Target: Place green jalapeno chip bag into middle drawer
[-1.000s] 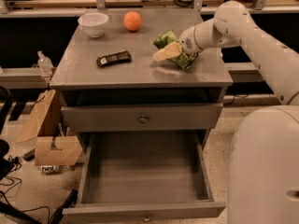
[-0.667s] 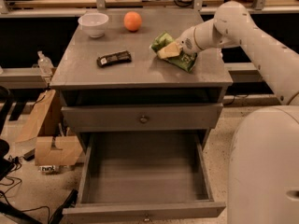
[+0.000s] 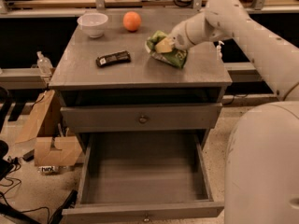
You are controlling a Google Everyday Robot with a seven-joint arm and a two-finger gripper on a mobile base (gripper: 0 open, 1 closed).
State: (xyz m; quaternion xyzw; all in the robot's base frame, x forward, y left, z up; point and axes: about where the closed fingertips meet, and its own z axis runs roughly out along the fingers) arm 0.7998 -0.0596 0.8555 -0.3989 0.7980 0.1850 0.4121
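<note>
Grey tabletop [image 3: 93,71] lies in the upper part of my view, with my white arm [image 3: 261,45] cut off at the right edge. Below it the middle drawer [image 3: 145,181] stands pulled open, front rim cropped. My claw [image 3: 170,43] pinches the green jalapeno chip bag [image 3: 176,57] at the tabletop's middle right, tips buried in its folds.

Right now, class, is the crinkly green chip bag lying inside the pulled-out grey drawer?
No: the crinkly green chip bag is up at the grey cabinet top, with the robot's hand against it.
</note>
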